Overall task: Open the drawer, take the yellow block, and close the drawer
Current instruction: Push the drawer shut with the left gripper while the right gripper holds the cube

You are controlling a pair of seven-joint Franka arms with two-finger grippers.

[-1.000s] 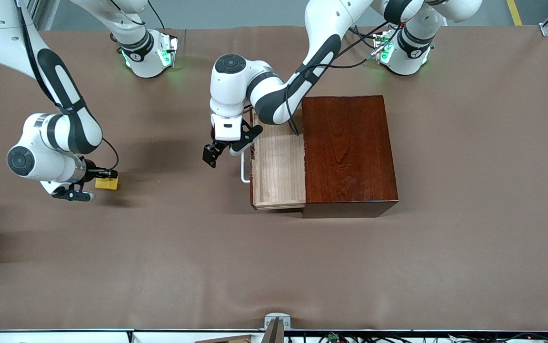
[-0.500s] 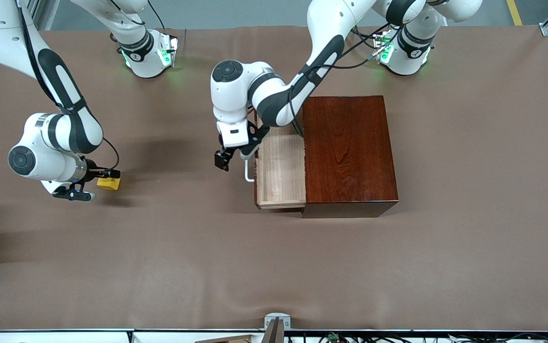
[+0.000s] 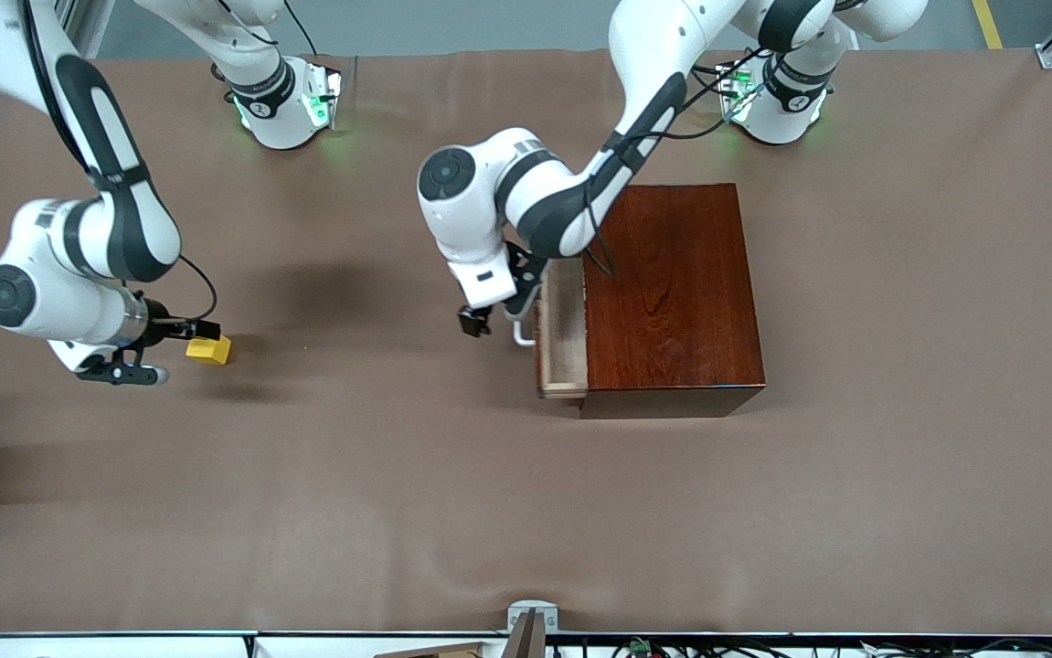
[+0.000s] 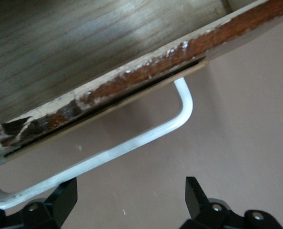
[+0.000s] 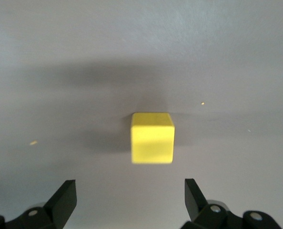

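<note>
I see the yellow block (image 3: 209, 350) sitting on the brown table cover (image 3: 526, 512) toward the right arm's end of the table, just beside the right gripper (image 3: 180, 349) and clear of it. In the right wrist view the yellow block (image 5: 152, 138) lies on the cover apart from the two fingertips (image 5: 64, 197), which stand wide and hold nothing. Nothing lies between that gripper and the block. Well apart from it, toward the middle of the table, I have the dark wooden box (image 3: 672, 292) with its drawer (image 3: 563, 329) pulled out only a short way on the side facing the right arm's end. The pale wood floor of the drawer (image 4: 84, 43) shows in the left wrist view, and the strip of it that I can see holds nothing; the part under the box top is hidden from me. The left gripper (image 3: 496, 316) is at the drawer front, at the white handle (image 3: 522, 334). From the left wrist view, the white handle (image 4: 127, 145) runs across just in front of the gripper, and the fingers (image 4: 195, 194) are spread wide, one to each side, with no grip on the bar. I cannot tell whether a finger touches the handle.
</note>
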